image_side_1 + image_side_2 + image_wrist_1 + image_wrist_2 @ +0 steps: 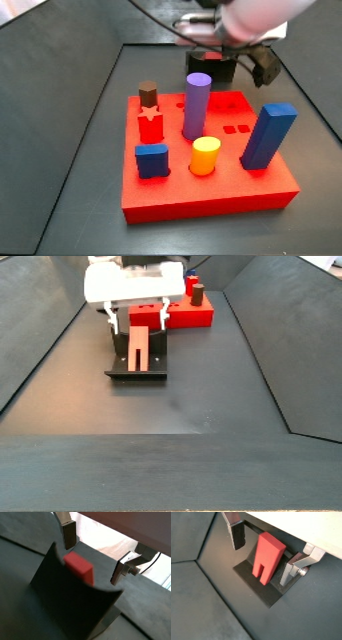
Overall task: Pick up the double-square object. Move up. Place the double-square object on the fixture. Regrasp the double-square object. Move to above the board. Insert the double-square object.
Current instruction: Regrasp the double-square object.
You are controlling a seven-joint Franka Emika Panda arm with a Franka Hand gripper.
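Note:
The red double-square object (268,554) is a flat bar with a slot at one end. It leans on the dark fixture (264,588) and shows in both wrist views (80,567) and in a side view (140,344). My gripper (262,556) is open and straddles the object. One finger (236,537) stands clearly apart from it and the other finger (288,573) is close beside it. In a side view the gripper (138,318) hangs over the upper end of the fixture (136,368). In the side view from the board end the gripper (230,62) is behind the board.
The red board (201,195) carries a purple cylinder (197,105), a tall blue block (271,135), a yellow cylinder (203,155), a small blue block (152,160) and a red star peg (151,125). Two small square holes (238,128) lie beside the purple cylinder. Sloped dark walls enclose the floor.

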